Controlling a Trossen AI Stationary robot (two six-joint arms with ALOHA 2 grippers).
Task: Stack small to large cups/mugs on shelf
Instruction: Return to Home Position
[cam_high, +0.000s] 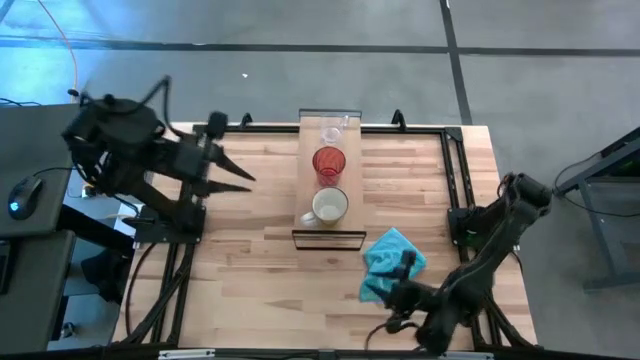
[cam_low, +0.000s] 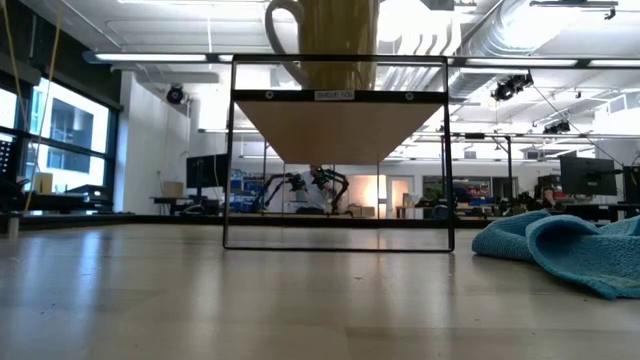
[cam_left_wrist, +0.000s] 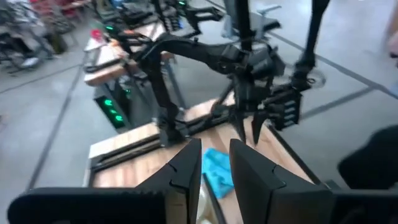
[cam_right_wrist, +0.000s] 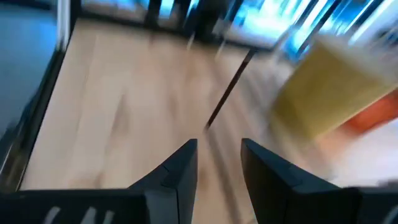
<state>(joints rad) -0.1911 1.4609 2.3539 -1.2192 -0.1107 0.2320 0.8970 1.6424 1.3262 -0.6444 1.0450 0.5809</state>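
Note:
The shelf stands mid-table, a narrow light-wood board on a dark frame. Three vessels stand on it in a row: the clear glass at the far end, the red cup in the middle, and the cream mug at the near end. The low view shows the mug on top of the board. My left gripper hovers left of the shelf, open, pointing at it. My right gripper is open over the table's near right part, by the teal cloth. Its wrist view shows the mug and the red cup.
The teal cloth lies crumpled on the tabletop just right of the shelf's near end. Bare planks spread left of the shelf and toward the near edge. Dark rails run along the table's right and far sides.

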